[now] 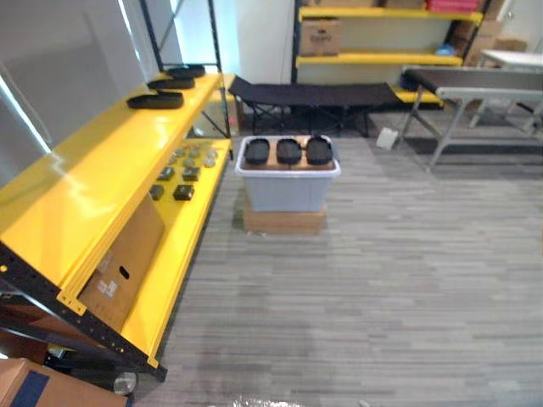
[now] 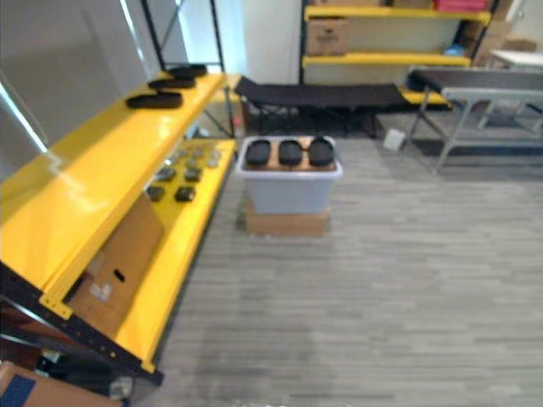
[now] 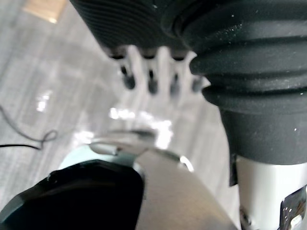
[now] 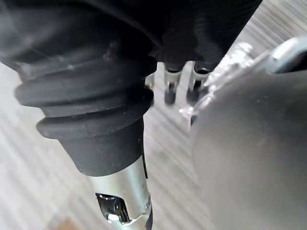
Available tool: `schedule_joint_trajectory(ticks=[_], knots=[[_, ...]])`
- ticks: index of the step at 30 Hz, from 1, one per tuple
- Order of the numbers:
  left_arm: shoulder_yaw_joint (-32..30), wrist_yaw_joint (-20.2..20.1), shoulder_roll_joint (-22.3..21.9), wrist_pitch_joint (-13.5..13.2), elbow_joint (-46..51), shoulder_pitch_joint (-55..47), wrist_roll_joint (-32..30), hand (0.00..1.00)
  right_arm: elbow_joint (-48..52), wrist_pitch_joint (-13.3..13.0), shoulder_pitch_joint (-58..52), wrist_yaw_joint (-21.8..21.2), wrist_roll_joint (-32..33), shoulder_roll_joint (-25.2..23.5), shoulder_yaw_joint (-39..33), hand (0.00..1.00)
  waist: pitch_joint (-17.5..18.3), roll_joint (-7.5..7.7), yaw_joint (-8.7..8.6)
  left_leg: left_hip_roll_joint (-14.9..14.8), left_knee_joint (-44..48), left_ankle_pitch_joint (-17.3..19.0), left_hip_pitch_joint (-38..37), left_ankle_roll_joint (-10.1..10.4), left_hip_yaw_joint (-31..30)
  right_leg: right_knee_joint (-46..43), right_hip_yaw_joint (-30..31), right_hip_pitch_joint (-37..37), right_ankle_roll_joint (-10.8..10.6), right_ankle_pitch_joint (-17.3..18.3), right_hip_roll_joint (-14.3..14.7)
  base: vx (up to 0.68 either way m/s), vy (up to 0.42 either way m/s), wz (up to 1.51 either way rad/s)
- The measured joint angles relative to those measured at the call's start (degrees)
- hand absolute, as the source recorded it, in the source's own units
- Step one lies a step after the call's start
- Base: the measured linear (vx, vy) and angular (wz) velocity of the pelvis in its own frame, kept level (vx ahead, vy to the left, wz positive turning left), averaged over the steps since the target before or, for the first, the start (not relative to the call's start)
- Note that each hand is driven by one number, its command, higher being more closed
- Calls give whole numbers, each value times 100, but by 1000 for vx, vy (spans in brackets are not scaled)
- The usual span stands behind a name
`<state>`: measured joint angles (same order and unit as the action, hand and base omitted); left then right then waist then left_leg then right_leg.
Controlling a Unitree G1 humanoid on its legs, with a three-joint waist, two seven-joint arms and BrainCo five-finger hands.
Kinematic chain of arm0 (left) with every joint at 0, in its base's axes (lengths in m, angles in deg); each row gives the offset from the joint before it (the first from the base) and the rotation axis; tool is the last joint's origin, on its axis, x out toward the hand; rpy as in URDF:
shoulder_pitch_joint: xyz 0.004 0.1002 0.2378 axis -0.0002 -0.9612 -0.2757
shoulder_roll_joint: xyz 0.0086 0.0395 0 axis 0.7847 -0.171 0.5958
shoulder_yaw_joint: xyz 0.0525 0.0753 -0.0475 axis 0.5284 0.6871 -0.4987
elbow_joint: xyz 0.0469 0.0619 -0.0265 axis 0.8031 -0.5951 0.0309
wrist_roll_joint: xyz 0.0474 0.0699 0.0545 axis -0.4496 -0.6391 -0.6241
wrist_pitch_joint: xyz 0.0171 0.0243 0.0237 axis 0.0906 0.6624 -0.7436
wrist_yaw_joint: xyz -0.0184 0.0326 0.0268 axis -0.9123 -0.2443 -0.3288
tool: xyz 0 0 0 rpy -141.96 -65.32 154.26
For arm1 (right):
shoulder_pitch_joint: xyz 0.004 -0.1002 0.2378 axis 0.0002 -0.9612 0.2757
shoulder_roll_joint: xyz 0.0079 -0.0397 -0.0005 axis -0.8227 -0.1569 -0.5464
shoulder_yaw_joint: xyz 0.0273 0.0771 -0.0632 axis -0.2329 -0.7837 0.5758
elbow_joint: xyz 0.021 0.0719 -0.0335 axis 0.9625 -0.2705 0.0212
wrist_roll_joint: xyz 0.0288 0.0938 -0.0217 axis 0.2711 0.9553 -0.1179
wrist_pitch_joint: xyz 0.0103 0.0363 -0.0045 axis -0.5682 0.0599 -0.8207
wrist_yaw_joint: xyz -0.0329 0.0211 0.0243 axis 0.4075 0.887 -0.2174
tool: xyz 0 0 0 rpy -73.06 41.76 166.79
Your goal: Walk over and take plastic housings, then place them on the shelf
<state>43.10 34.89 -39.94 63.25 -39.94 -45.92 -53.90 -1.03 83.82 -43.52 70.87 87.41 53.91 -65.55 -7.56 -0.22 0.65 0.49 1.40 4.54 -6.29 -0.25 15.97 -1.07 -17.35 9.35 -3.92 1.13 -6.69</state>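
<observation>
Left hand point(image 3: 151, 76) hangs above the grey plank floor point(image 1: 407, 280), its fingers straight and a little apart, nothing in them. The right hand point(image 4: 171, 88) hangs the same way, and the fingers that show are straight and empty.

At the far left a yellow shelf point(image 1: 93, 182) runs away from the robot. Three black plastic housings point(image 1: 155, 100) lie in a row along the far end of its top level. Small dark parts point(image 1: 182, 192) are scattered on its lower level, and a cardboard box point(image 1: 123, 259) leans there nearer the robot.

In the middle of the floor a pale grey bin point(image 1: 287, 186) stands on a flat cardboard carton point(image 1: 284, 222). Three more plastic housings point(image 1: 288, 151) sit side by side across the bin's top, well apart from both hands.

Behind the bin stands a black folding cot point(image 1: 314, 93), and to the right of it a grey table point(image 1: 475, 83).
</observation>
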Motion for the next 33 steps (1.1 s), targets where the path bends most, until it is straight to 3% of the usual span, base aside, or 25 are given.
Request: schedule_joint_trajectory(ticks=[4, 11, 21, 33], knots=[[0, 35, -18, -3, -79, 36, -3, 0, -78, 1, 13, 0, 2, -61, -89, 0, -57, 22, 5, 105, -634, -225, -516, -34, 18, 183, -29, 290, -43, 9, 16, 97, 34, -1], [1, -3, 74, 0, -176, 88, -4, 0, -83, 2, 212, -4, -27, -180, -205, 0, -185, 142, 5, 157, -645, -244, -649, -58, 18, 284, -167, 480, -136, 41, -17, 44, 12, 6], [9, -4, 91, 19, -276, 90, 164, 0, -132, -182, 309, -12, -328, -163, -39, 0, -191, 146, -13, 172, -656, -279, -647, -64, -39, 263, -271, 494, -160, 60, -37, -36, 4, 3], [11, -14, 106, 147, -295, 91, 196, 0, -190, -155, 398, -18, -496, -151, 28, 0, -195, 171, -18, 220, -656, -282, -574, -67, -88, 295, -313, 482, -169, 46, -45, -23, 13, 2]])
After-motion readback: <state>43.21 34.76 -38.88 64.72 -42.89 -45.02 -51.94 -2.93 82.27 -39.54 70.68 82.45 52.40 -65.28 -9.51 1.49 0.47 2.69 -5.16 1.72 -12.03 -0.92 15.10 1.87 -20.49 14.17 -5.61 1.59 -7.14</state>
